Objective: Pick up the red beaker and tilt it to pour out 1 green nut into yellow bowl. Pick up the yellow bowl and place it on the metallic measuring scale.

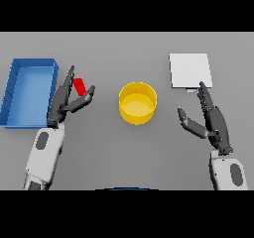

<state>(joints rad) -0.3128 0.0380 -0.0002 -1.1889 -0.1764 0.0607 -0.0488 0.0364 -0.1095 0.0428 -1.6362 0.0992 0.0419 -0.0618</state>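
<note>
While we look down on the grey table (127, 157), we find the yellow bowl (138, 103) standing upright near its middle, between our two arms and touching neither. To its left, near but apart from it, our left hand (67, 100) sits by the red beaker (80, 87), which leans at a tilt, its upper end towards the blue tray. We see the fingers (65, 86) reaching up along the beaker's left side and the thumb (83, 101) angled in below and to its right, so the hand brackets the beaker loosely; whether the fingers actually press on it we cannot tell, since they look only lightly bent. Just left of that hand lies the blue tray (14, 90), an open box with raised walls. On the far right of the table rests the flat pale scale (190, 69), well apart from the bowl. Our right hand (213, 120) hangs below the scale with its fingers straight and spread, the thumb held out towards the bowl, gripping nothing, its longest fingertip ending just beside the scale's near edge
</note>
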